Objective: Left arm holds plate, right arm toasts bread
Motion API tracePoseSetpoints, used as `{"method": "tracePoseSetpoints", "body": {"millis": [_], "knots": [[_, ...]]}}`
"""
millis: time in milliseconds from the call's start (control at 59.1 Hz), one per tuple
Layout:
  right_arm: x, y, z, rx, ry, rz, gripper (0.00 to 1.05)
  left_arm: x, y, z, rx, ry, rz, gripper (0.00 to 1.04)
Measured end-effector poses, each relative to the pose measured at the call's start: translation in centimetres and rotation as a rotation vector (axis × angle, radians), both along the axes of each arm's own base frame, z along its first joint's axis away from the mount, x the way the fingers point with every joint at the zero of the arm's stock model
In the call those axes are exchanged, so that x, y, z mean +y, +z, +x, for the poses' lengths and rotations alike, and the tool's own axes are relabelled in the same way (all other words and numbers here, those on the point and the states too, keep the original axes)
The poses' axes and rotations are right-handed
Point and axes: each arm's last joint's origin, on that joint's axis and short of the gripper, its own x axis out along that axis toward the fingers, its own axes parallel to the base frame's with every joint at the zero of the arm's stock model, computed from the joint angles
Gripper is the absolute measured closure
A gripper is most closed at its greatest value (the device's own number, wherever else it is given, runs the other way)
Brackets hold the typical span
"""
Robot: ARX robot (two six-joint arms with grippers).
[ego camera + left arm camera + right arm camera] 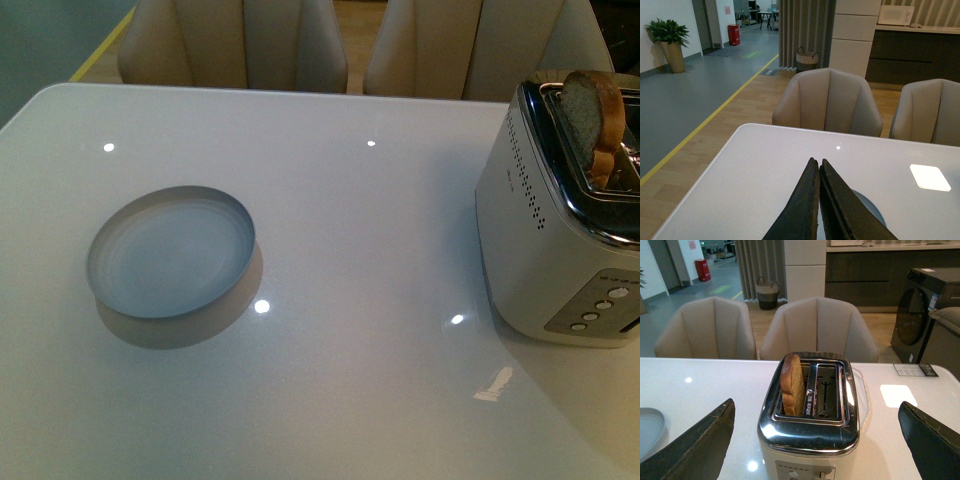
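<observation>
The pale blue-white plate lies empty on the white table, left of centre in the front view; neither arm shows there. In the left wrist view my left gripper is shut with nothing between its fingers, hovering above the table, and the plate peeks out from behind them. The bread stands upright in one slot of the toaster at the right. My right gripper is open wide in front of the toaster, its fingers either side, with the bread sticking up from the slot.
Two beige chairs stand behind the table's far edge. The toaster's second slot is empty, and its buttons and lever face me. The table's rounded left corner is at the far left.
</observation>
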Motion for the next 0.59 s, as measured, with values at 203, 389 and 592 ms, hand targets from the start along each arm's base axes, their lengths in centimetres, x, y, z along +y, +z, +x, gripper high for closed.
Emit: {"method": "tracePoseSetpoints", "body": {"millis": [203,389,592], "knots": [[0.0,0.0,0.0,0.0,0.0,0.0,0.09,0.0,0.1,-0.6,-0.003,0.0,0.0,1.02],[0.0,0.0,0.0,0.0,0.0,0.0,0.09,0.0,0.1,-1.1,-0.003,0.0,0.0,1.02],[0.0,0.0,0.0,0.0,0.0,0.0,0.09,0.0,0.0,-1.5,-0.003,0.0,0.0,1.02]]}}
